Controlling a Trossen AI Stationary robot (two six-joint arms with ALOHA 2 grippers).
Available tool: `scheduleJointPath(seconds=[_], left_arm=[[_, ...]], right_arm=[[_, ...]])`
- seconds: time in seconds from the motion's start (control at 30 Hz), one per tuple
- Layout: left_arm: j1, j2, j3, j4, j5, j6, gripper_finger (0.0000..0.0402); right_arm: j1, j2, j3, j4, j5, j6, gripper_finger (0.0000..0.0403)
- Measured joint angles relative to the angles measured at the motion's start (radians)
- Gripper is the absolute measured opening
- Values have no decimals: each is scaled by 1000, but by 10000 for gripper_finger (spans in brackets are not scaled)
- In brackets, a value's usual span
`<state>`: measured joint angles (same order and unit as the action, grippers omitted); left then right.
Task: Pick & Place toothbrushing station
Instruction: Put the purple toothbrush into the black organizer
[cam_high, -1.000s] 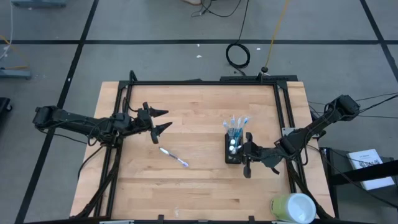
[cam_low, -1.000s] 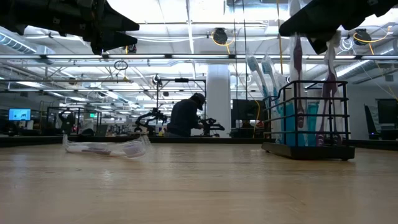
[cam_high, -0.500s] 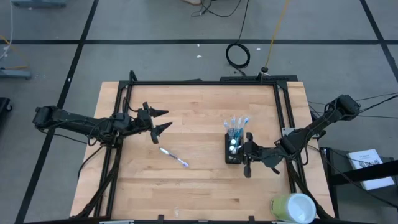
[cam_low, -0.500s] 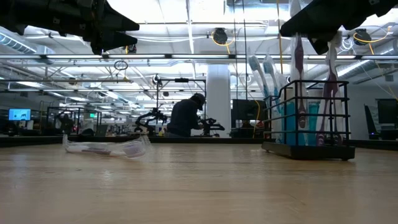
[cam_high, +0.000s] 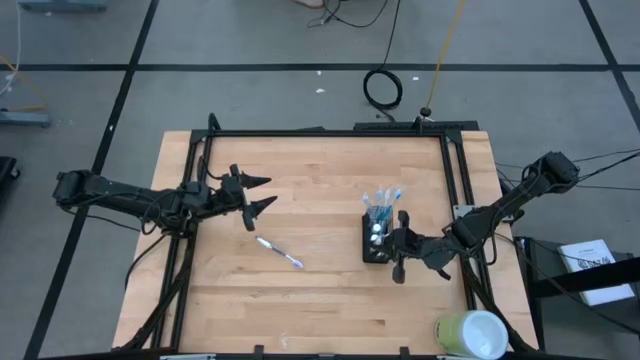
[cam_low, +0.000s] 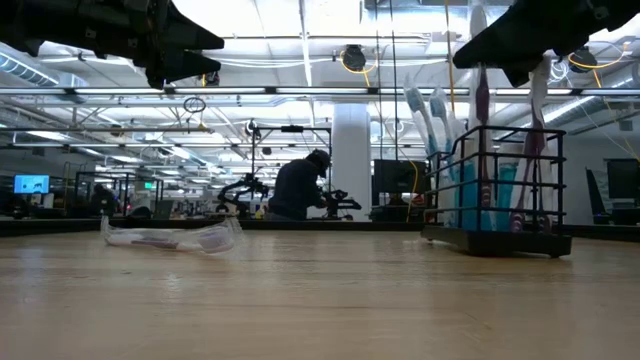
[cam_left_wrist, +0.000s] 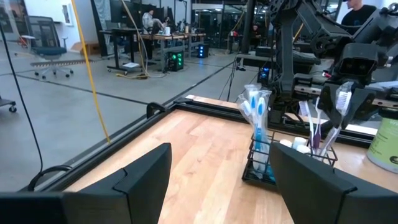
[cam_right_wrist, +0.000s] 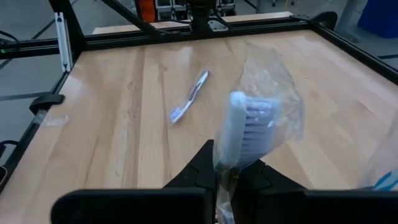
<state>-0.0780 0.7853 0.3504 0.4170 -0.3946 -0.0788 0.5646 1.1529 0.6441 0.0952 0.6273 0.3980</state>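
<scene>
The wooden desk (cam_high: 320, 300) is carrying everything, with a yellow-green and white cylinder (cam_high: 470, 334) sitting at its near right corner. The left arm is waiting over the left part of the desk, its left tool (cam_high: 257, 194) standing wide with nothing in it. The black wire-mesh holder (cam_high: 375, 243) is standing upright right of centre, with wrapped toothbrushes (cam_high: 380, 203) poking out of its far compartment and white-capped tubes (cam_high: 374, 233) sitting in the middle. The right tool (cam_high: 398, 243) is hovering at the holder's right side, pinching narrow on a plastic-wrapped toothbrush (cam_right_wrist: 244, 127). One loose toothbrush (cam_high: 280, 252) is lying flat between the holder and the left tool, well apart from both.
</scene>
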Motion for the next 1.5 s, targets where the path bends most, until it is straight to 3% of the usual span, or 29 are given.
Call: scheduleJointPath(seconds=[0.47,0.9,1.33,1.5], left_arm=[[0,0,0,-3,0,2,278],[0,0,0,-5,0,5,278],[0,0,0,-5,0,2,278],[0,0,0,-5,0,2,278]], right_arm=[[7,-68,0,16,27,-50,9],[27,-38,3,-14,-24,60,11],[27,-36,3,-1,-29,43,127],[27,-49,2,29,-29,7,153]])
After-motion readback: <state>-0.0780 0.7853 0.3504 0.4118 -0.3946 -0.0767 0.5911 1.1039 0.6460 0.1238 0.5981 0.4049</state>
